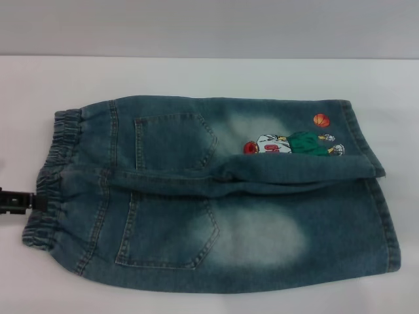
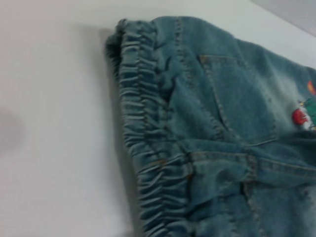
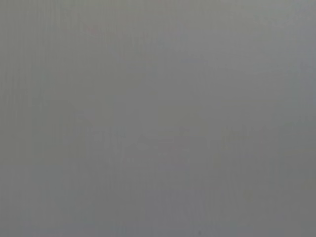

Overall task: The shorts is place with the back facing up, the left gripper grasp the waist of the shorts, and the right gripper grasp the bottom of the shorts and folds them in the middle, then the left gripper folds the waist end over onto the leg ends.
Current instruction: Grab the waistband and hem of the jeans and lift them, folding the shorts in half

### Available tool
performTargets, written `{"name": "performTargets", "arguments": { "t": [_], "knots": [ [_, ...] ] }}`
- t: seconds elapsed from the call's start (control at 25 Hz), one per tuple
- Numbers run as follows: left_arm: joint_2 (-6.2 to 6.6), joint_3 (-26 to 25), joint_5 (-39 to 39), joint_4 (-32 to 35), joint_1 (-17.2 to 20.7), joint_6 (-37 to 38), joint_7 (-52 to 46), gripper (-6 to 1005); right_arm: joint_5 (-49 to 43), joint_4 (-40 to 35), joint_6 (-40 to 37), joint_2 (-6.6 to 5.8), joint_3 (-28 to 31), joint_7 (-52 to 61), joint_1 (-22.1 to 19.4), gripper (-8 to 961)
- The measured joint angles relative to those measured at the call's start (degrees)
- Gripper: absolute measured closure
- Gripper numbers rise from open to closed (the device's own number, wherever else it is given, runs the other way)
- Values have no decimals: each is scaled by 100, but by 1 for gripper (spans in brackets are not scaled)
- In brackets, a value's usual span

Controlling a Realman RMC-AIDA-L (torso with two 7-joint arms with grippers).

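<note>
Blue denim shorts [image 1: 216,216] lie flat on the white table [image 1: 196,75], both back pockets facing up. The elastic waist [image 1: 49,163] is at the left and the leg ends [image 1: 383,209] at the right. The far leg carries a cartoon patch [image 1: 291,144], and its inner edge lies a little over the near leg. My left gripper [image 1: 23,201] shows as a dark piece at the picture's left edge, right against the waist's mid part. The left wrist view shows the gathered waist [image 2: 148,143] and one pocket [image 2: 237,98] close up. The right gripper is out of view.
A grey wall [image 1: 209,26] runs behind the table's far edge. White tabletop surrounds the shorts on the far side and at the left. The right wrist view shows only a plain grey surface [image 3: 158,118].
</note>
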Motion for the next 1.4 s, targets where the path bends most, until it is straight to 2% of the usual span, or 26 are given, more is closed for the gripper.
{"name": "performTargets", "arguments": {
  "t": [0.08,0.32,0.64,1.4],
  "knots": [
    [0,-169,-5,19,-82,230,32,305,0,2,0,0,0,0,2,419],
    [2,-165,35,22,-178,401,-11,231,0,7,0,0,-19,0,8,420],
    [28,-167,248,-27,-104,362,-32,232,-25,-5,-30,8,-64,8,-23,420],
    [-55,-150,523,-76,-62,118,-14,234,-50,11,-17,2,-170,34,9,420]
  ]
}}
